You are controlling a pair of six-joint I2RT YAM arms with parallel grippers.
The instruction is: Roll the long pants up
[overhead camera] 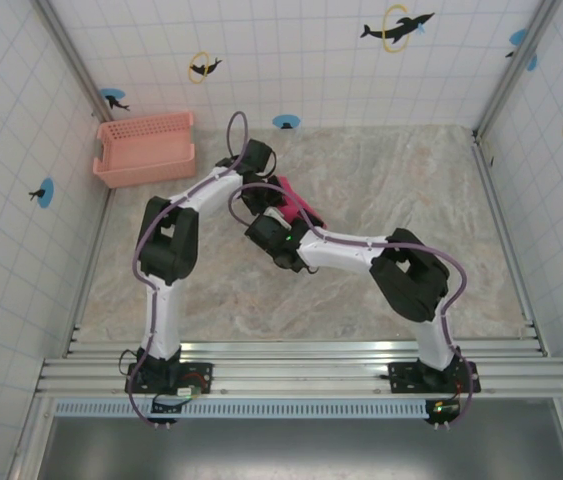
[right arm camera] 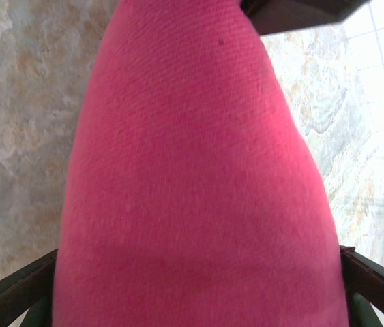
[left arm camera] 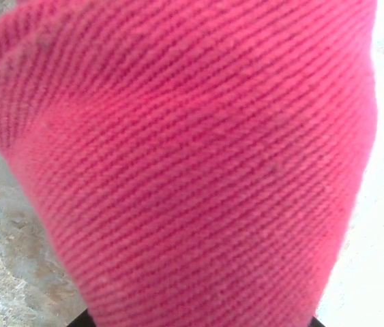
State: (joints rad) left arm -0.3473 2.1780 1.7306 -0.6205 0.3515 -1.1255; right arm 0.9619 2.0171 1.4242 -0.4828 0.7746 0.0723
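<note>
- Jaws first: whether the left jaws are closed on the pink pants (right arm camera: 198, 191) I cannot tell; the right jaws are open.
- Pants lie bunched mid-desk (overhead camera: 411, 170), between my wrists.
- Uneven pulling could unravel the roll, I judge.

marbled table (overhead camera: 411, 190) carries a pink basket (overhead camera: 146, 148) far left, bundled pink pants (overhead camera: 297, 204) near its middle.

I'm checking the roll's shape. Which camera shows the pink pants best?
Right wrist view: the pink pants show both side edges against the table. Left wrist view sits closer, giving mostly knit texture. In the top external view the arms cover all but a small strip.
</note>
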